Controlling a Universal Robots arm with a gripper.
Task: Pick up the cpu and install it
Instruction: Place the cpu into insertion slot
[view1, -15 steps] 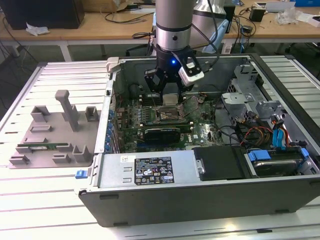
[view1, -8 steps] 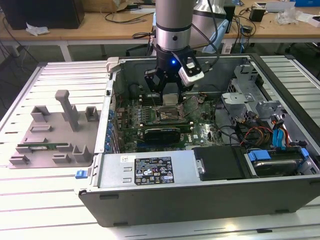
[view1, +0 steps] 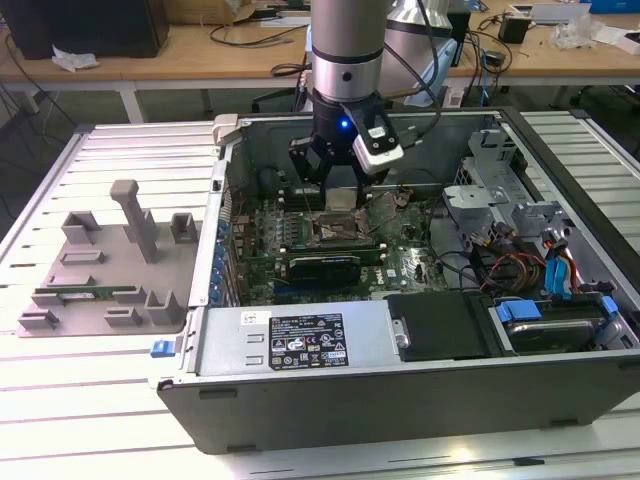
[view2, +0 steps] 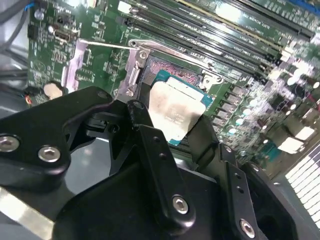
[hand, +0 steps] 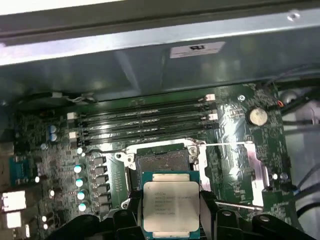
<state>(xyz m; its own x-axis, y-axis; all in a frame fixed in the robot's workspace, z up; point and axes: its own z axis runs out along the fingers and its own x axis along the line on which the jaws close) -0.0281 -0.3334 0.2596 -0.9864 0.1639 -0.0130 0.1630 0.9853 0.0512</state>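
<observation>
We see the gripper (view1: 338, 197) low inside the open computer case (view1: 300, 345). Its two black fingers (view2: 150, 150) are set wide apart on the cpu (hand: 171, 205) and hold it by two opposite edges, the silver top facing away from the board. The cpu hangs just over the motherboard (hand: 235, 125), near the open socket (hand: 162, 161) but not seated in it. In the first wrist view it covers a large part of the socket, and we cannot tell if any corner touches the frame. In the second wrist view the chip looks a little tilted against the socket. We judge the main danger to be a wrong seat: if the chip goes down shifted or tilted, a corner may land on the metal frame or press the fine contacts and bend them. The thin lever (hand: 225, 145) beside the socket is close to one finger and could catch it. A loose grip could also let the chip slip.
</observation>
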